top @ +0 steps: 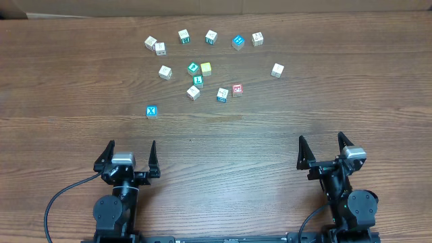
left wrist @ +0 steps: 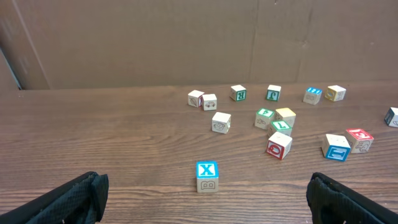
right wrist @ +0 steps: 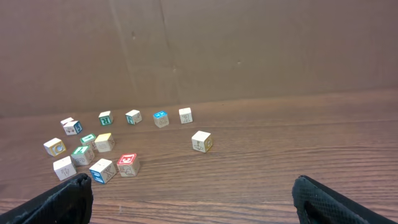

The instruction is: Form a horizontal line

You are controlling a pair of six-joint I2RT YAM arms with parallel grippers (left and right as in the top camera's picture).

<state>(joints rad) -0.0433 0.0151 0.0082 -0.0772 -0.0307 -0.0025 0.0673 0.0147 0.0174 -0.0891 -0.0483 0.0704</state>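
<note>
Several small wooden letter blocks lie scattered across the far half of the table. A blue X block (top: 152,111) (left wrist: 206,175) sits alone, nearest my left gripper. A green-topped block (top: 194,67), a yellow block (top: 206,68), a red-topped block (top: 237,89) (right wrist: 127,163) and a blue-sided block (top: 222,94) (right wrist: 101,170) cluster in the middle. A plain block (top: 277,69) (right wrist: 201,140) lies apart at the right. My left gripper (top: 130,160) (left wrist: 205,202) is open and empty at the near left. My right gripper (top: 325,152) (right wrist: 193,202) is open and empty at the near right.
A brown cardboard wall (left wrist: 186,37) stands along the table's far edge behind the blocks. Wood-grain table (top: 223,142) lies between the grippers and the blocks. A black cable (top: 57,199) loops at the left arm's base.
</note>
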